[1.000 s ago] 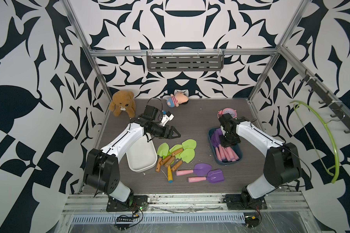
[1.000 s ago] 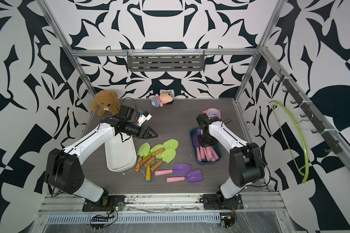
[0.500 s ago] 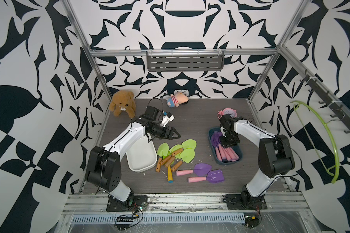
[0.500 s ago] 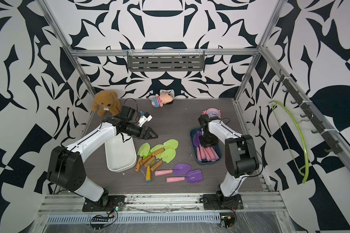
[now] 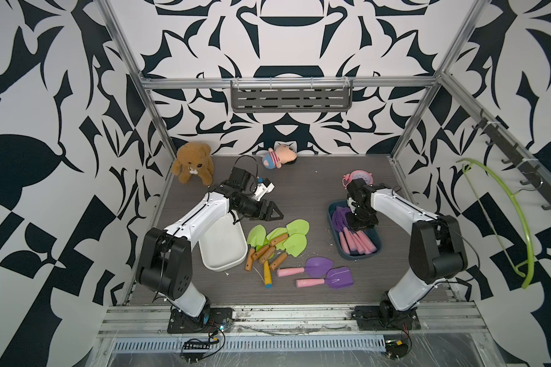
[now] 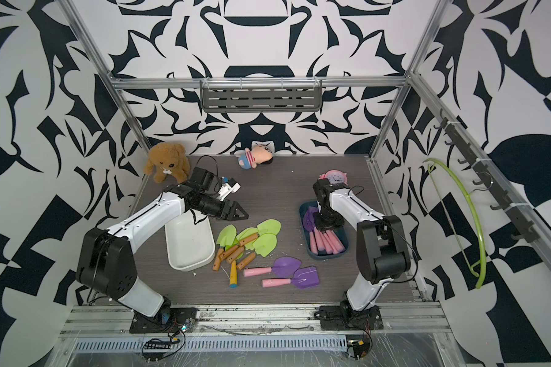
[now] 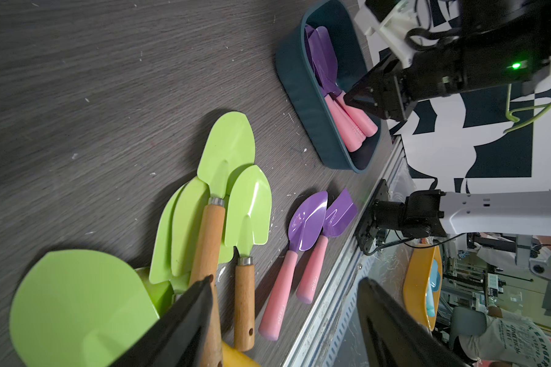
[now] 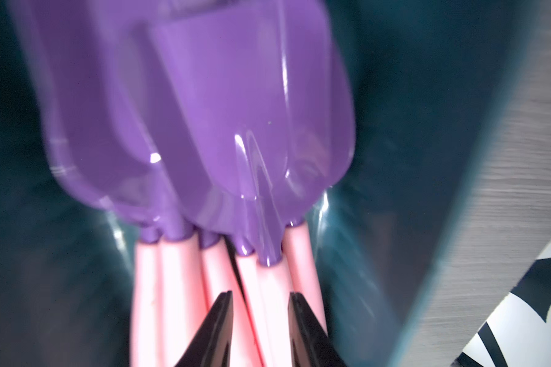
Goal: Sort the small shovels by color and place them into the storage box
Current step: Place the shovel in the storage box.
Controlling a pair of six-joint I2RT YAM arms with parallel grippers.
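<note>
Several lime-green small shovels (image 5: 295, 243) with brown handles lie piled at mid-table, one with a yellow, blue-tipped handle (image 5: 267, 275). Two purple shovels with pink handles (image 5: 318, 266) lie nearer the front. The teal storage box (image 5: 360, 257) on the right holds several purple shovels (image 8: 220, 111). My right gripper (image 8: 261, 295) is down in that box, open, its jaws standing either side of one pink handle. An empty white storage box (image 5: 223, 248) sits left of the pile. My left gripper (image 5: 277, 216) hovers open over the table right of the white box's far end, beside the green blades (image 7: 226, 149).
A brown teddy bear (image 5: 193, 162) sits at the back left, a striped doll (image 5: 279, 157) at the back wall, a pink clock (image 5: 358, 176) behind the teal box. A green hanger (image 5: 497, 219) hangs on the right wall. The front rail (image 7: 341, 286) runs close to the purple shovels.
The right gripper's jaws have parted over the pink handles in the teal box, and its arm has shifted. The left gripper has barely moved.
</note>
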